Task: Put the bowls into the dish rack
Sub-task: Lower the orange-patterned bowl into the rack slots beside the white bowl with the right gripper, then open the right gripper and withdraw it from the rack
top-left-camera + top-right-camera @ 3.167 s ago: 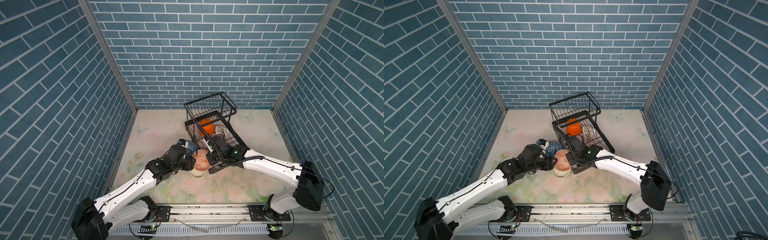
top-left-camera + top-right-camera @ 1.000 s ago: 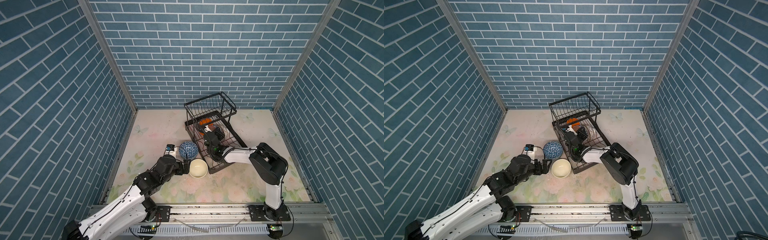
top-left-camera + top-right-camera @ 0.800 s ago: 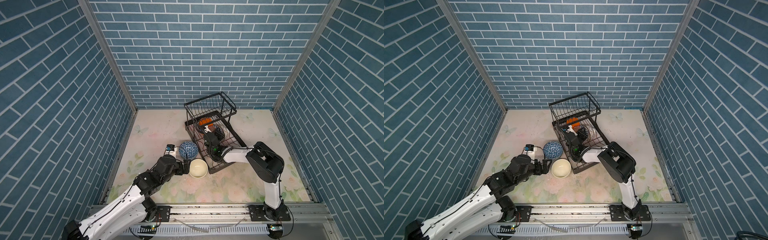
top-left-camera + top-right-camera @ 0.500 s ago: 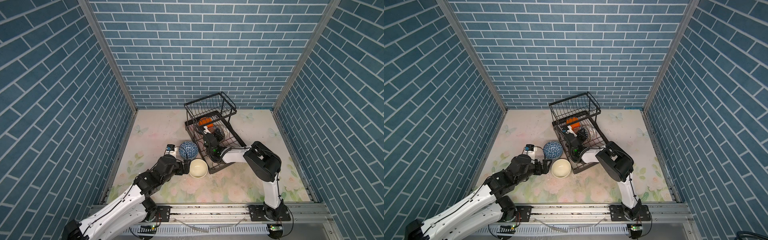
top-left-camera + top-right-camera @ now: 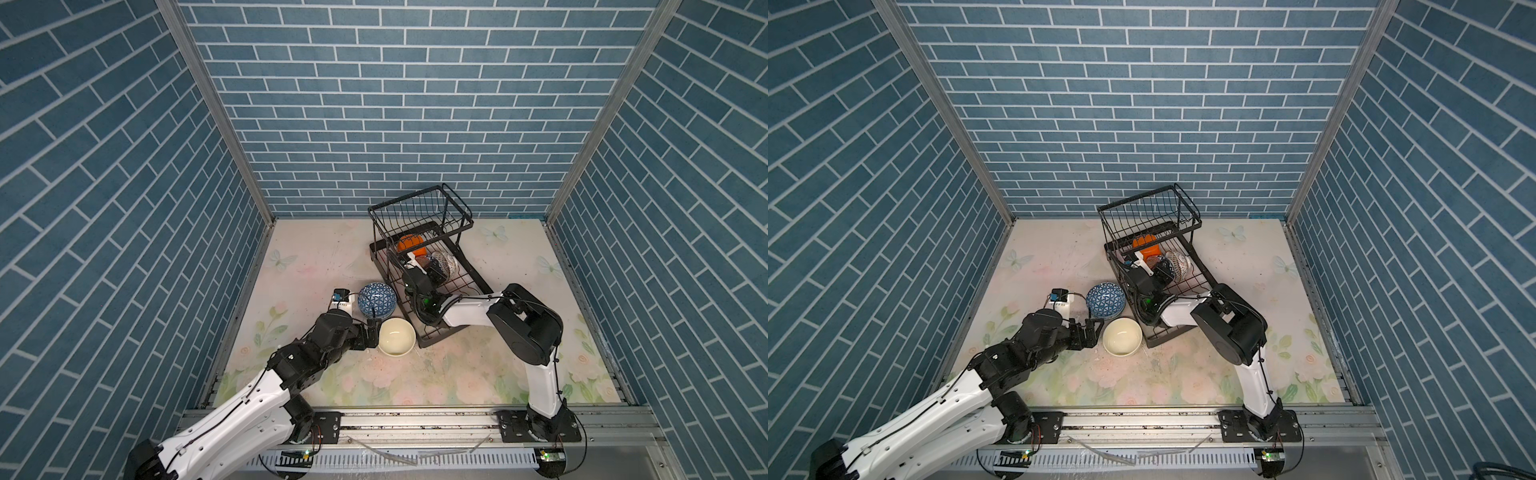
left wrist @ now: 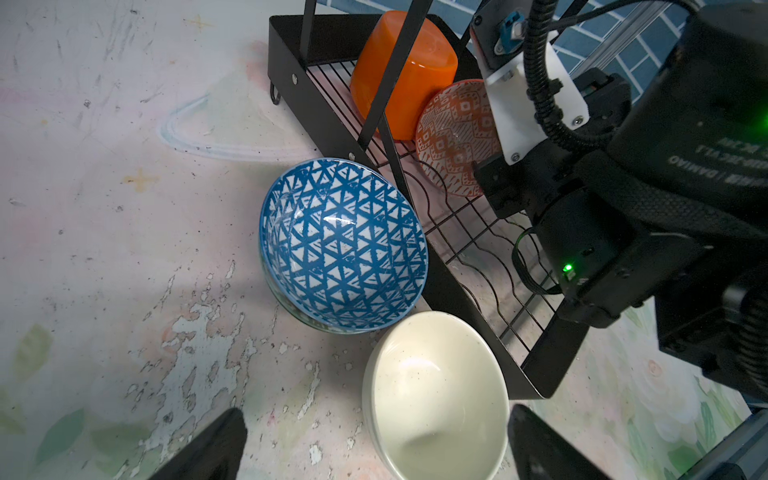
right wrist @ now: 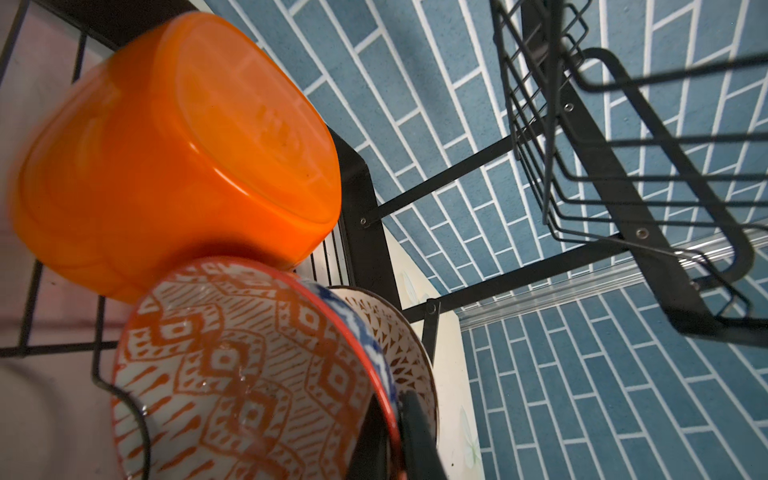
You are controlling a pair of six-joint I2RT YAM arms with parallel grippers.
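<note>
Roughly half done, by my reading: the dish rack [image 6: 328,120] holds four bowls I can count. They are the plain orange bowl [image 6: 403,70] on its side, the orange-red bowl [image 6: 453,137] leaning on it, and a blue-rimmed bowl [image 7: 357,320] and a brown-patterned bowl [image 7: 395,328] tucked behind. The right gripper [image 7: 395,432] is pinched shut on the orange-red bowl's rim, not yet released. Two sit on the table [image 6: 104,208] just beside the rack — the blue triangle bowl [image 6: 340,245] at 11 o'clock of the cream bowl [image 6: 436,386]. Another rim may lie under the blue one, but that is unclear. The left gripper [image 5: 371,333] gapes wide at the cream bowl's 9 o'clock, empty.
</note>
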